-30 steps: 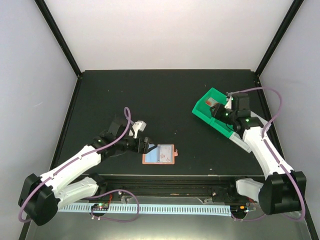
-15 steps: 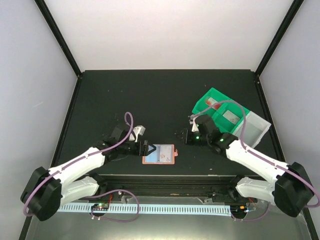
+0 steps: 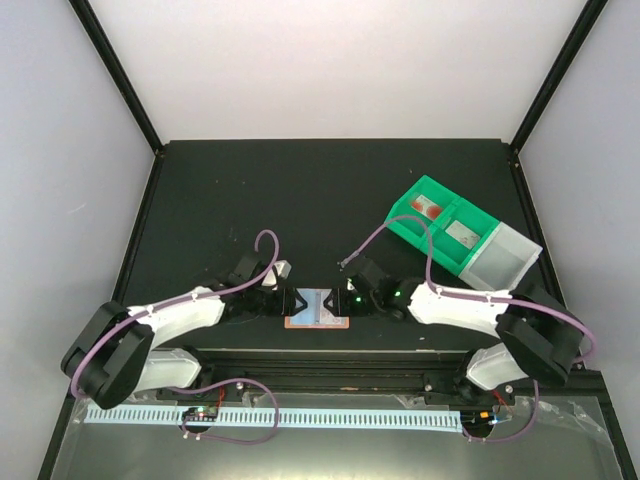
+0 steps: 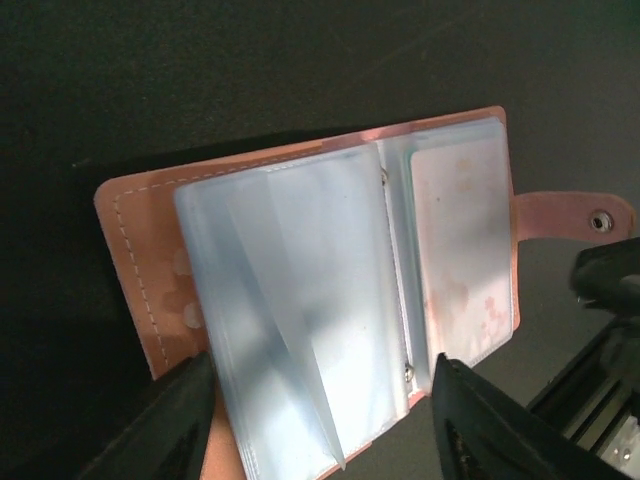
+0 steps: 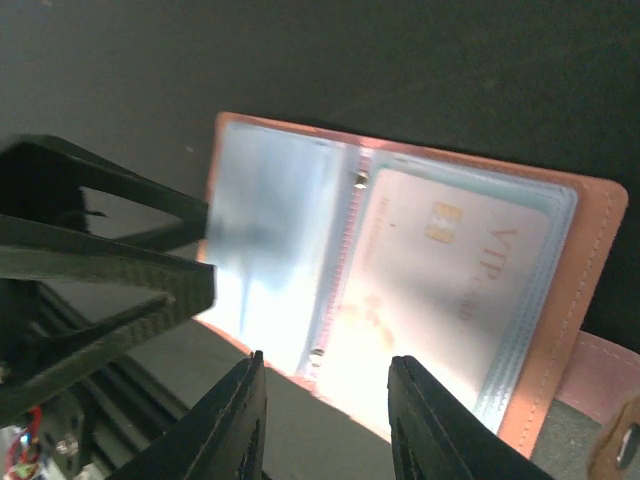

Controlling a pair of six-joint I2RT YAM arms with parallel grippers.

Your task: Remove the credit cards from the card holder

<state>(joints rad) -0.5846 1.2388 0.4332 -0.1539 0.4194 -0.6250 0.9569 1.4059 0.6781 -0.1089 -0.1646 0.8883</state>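
Note:
The salmon-pink card holder (image 3: 318, 308) lies open on the black table near the front edge, its clear sleeves fanned up (image 4: 300, 300). A pale credit card (image 5: 460, 270) with a gold chip sits in one sleeve; in the left wrist view it shows as a pale card with pinkish marks (image 4: 462, 240). The snap tab (image 4: 570, 215) sticks out at the side. My left gripper (image 3: 291, 302) (image 4: 325, 365) is open, its fingers flanking the sleeve stack's near edge. From the opposite side my right gripper (image 3: 340, 300) (image 5: 328, 360) hovers open over the holder's edge, holding nothing.
A green compartment bin (image 3: 420, 240) stands at the right rear with two cards (image 3: 428, 207) inside and a pale tray section (image 3: 510, 255) beside it. The table's front rail (image 4: 590, 400) runs close in front of the holder. The two grippers face each other closely.
My right arm swung from the green bin down and left to the card holder. My left gripper moved in onto the holder's left edge and its jaws narrowed.

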